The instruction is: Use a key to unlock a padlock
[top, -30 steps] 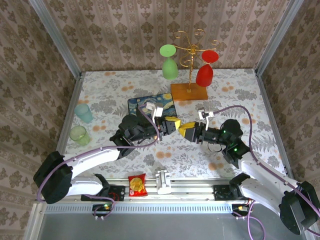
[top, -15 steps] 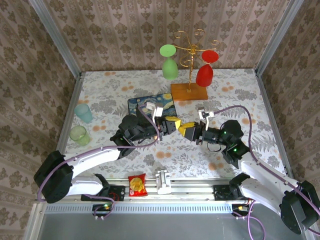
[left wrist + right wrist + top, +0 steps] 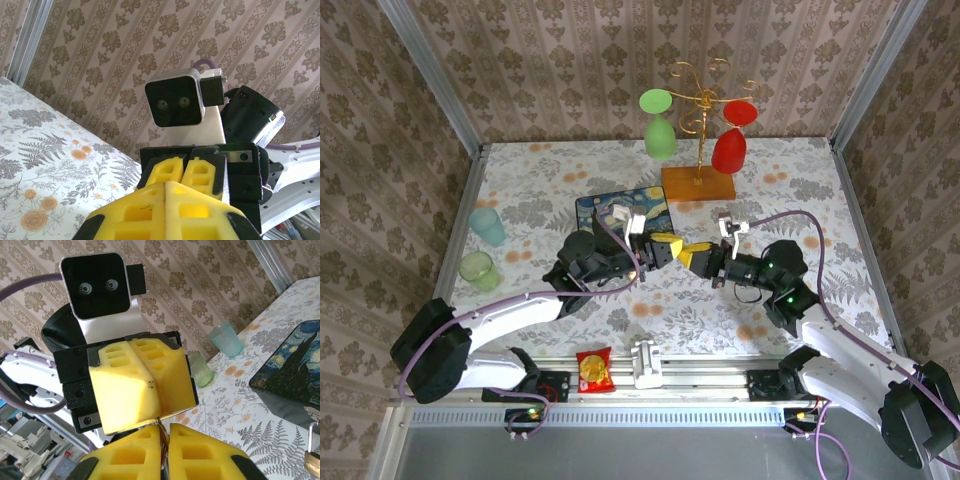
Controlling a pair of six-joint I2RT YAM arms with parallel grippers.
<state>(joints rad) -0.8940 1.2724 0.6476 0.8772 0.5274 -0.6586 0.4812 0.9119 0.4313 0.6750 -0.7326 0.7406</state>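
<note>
My two grippers meet tip to tip above the middle of the table. The left gripper point(image 3: 672, 243) has its yellow fingers pressed together point(image 3: 166, 184). The right gripper point(image 3: 686, 251) is shut on a thin metal key point(image 3: 162, 440), which pokes up from between its fingers to the seam of the left gripper's fingers point(image 3: 150, 385). I cannot tell whether the left fingers pinch it. The padlock point(image 3: 313, 461), a small brass body with a silver shackle, shows at the right edge of the right wrist view, below the painted box point(image 3: 295, 365).
The painted box point(image 3: 625, 208) lies behind the left gripper. A wooden stand point(image 3: 698, 183) at the back holds a green glass point(image 3: 660, 137) and a red glass point(image 3: 729, 150). Two cups point(image 3: 488, 225) point(image 3: 478, 270) stand at the left. A snack packet point(image 3: 594, 371) and a white clip point(image 3: 647, 362) lie at the front rail.
The right gripper has closed its fingers further, and its tips still touch the left gripper's tips. The left arm has hardly moved.
</note>
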